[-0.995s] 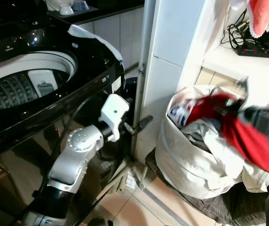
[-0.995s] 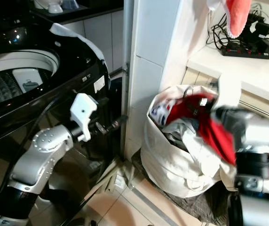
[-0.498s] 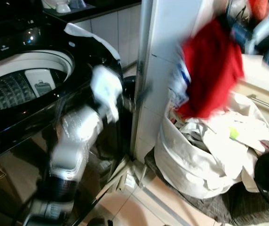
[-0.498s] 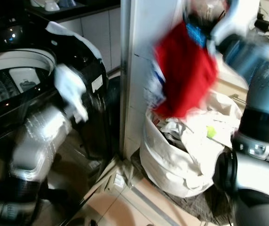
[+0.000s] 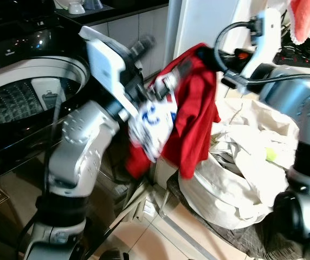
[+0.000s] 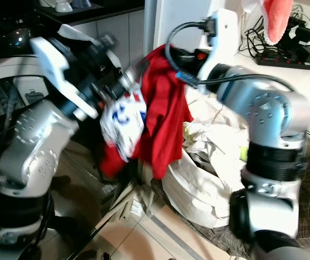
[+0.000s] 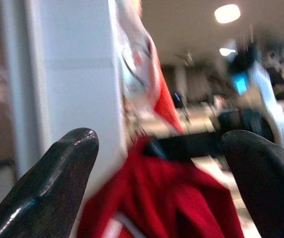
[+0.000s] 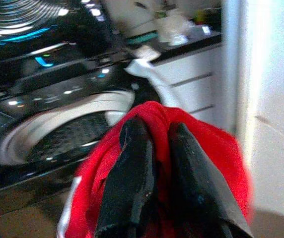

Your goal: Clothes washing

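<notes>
The right tool [image 8: 157, 173] is pinched on the red garment [image 5: 195, 108], which hangs in the air between the washing machine [image 5: 30, 103] and the white laundry bag [image 5: 236, 184]. The left tool [image 7: 157, 183] is spread, its fingers either side of the cloth's red upper part. The open drum lies beside the garment's left edge.

Even indoor light fills the head views, with small glints on the glossy black washing machine [image 5: 19, 49], motion blur smearing the left gripper [image 5: 144, 86] and red garment [image 5: 195, 114], while both wrist views are soft, with glowing ceiling lamps [image 7: 227, 13] in the left one.
</notes>
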Motion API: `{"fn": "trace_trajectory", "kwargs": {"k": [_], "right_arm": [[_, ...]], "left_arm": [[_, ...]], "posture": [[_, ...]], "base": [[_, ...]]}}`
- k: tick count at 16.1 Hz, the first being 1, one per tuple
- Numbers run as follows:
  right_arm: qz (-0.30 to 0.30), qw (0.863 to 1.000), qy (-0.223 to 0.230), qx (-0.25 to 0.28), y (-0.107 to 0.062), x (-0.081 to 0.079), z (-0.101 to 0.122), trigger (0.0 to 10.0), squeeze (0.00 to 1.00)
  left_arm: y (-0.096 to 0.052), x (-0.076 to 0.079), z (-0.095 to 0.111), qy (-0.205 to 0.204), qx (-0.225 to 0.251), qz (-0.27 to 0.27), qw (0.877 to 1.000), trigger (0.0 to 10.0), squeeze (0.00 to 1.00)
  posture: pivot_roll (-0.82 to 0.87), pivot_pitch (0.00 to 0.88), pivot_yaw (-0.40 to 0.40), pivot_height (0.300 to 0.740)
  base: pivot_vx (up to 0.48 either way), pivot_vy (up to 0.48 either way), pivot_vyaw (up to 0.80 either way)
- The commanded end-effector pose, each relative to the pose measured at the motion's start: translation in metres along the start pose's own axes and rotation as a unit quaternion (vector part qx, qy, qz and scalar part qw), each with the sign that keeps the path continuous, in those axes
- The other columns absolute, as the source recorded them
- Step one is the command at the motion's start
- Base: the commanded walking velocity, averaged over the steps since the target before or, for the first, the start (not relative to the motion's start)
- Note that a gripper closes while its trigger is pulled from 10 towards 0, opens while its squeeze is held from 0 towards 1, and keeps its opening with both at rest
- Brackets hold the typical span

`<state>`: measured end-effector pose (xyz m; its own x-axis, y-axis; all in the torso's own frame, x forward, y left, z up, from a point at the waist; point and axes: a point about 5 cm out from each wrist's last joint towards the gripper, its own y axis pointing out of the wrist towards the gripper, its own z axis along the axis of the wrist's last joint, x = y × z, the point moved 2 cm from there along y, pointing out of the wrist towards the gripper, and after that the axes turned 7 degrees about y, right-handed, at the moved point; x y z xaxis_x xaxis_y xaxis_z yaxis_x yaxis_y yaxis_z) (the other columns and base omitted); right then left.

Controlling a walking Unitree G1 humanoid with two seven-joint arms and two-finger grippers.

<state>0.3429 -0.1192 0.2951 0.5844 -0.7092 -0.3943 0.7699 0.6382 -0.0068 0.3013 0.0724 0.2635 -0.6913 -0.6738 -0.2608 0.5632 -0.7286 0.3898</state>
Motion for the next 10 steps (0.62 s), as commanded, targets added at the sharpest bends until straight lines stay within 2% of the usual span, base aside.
{"fn": "trace_trajectory", "kwargs": {"k": [1, 3, 4, 9, 10], "right_arm": [[0.027, 1.0, 0.001, 0.005, -0.002, -0.011, 0.001, 0.0, 0.0], [0.052, 0.998, 0.023, -0.004, 0.0, -0.02, -0.008, 0.0, 0.0], [0.057, 0.998, 0.028, -0.01, 0.0, -0.023, -0.013, 0.0, 0.0], [0.076, 0.995, 0.055, -0.032, 0.002, -0.035, -0.032, 0.0, 0.0], [0.079, 0.994, 0.064, -0.04, 0.002, -0.038, -0.038, 0.0, 0.0]], "left_arm": [[0.0, 0.005, -0.007, 0.008, -0.024, -0.015, 1.0, 10.0, 1.0], [-0.006, 0.003, -0.024, 0.041, -0.071, -0.008, 0.997, 10.0, 0.99], [-0.008, 0.002, -0.029, 0.052, -0.085, -0.007, 0.995, 10.0, 0.0], [-0.015, 0.006, -0.046, 0.054, -0.118, 0.005, 0.991, 10.0, 0.0], [-0.021, 0.012, -0.058, 0.071, -0.144, -0.008, 0.987, 10.0, 0.0]], "posture": [[-0.01, 0.0, -0.064, 0.74], [-0.01, 0.0, -0.065, 0.74], [-0.01, 0.0, -0.066, 0.74], [-0.01, 0.0, -0.068, 0.74], [-0.01, 0.0, -0.071, 0.74]], "base": [[0.0, 0.0, 0.0], [0.0, 0.0, 0.0], [0.0, 0.0, 0.0], [0.0, 0.0, 0.0], [0.0, 0.0, 0.0]]}}
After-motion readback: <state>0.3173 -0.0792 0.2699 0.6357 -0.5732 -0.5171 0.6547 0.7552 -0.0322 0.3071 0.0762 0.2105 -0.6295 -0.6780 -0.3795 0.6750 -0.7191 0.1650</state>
